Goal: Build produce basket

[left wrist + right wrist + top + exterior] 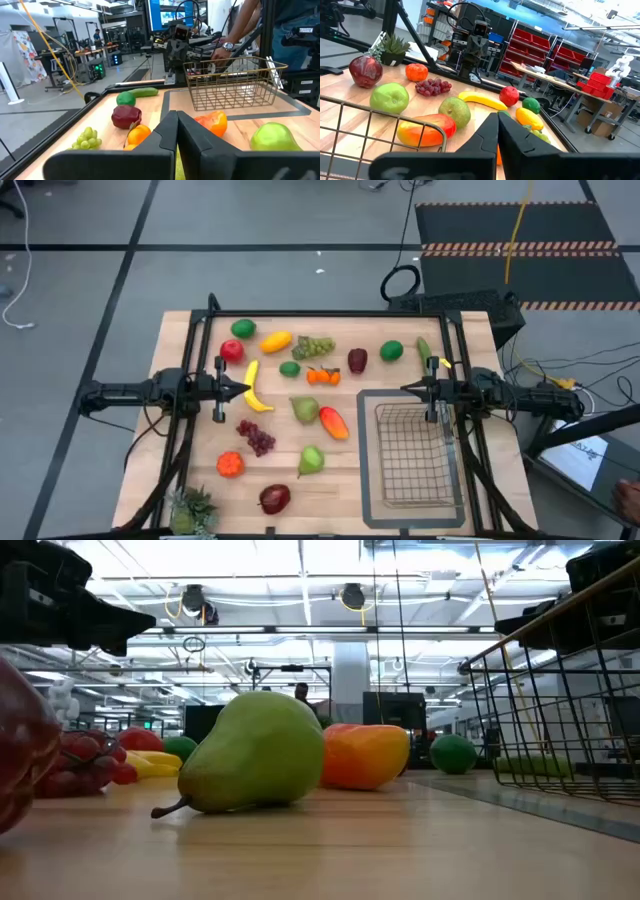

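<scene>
The produce lies scattered over the wooden table's left and middle: a banana [254, 388], a pear [304, 409], a mango [333, 422], purple grapes [256, 437], a green pear [311, 460] and several more. The wire basket [412, 455] stands at the right on a flat grey tray [366, 470] with nothing in it. My left gripper [244, 389] hovers shut above the banana and points toward the table's right. My right gripper [407, 390] hovers shut at the basket's far edge and points toward the table's left. In the wrist views both pairs of fingers, left [177, 126] and right [497, 127], are closed together.
A spiky potted plant [192, 510] stands at the near left corner. A cucumber [424, 352] and a lime [391, 351] lie at the far right, beyond the basket. A person's hand [227, 47] shows beyond the table's right side. A dark frame edges the table.
</scene>
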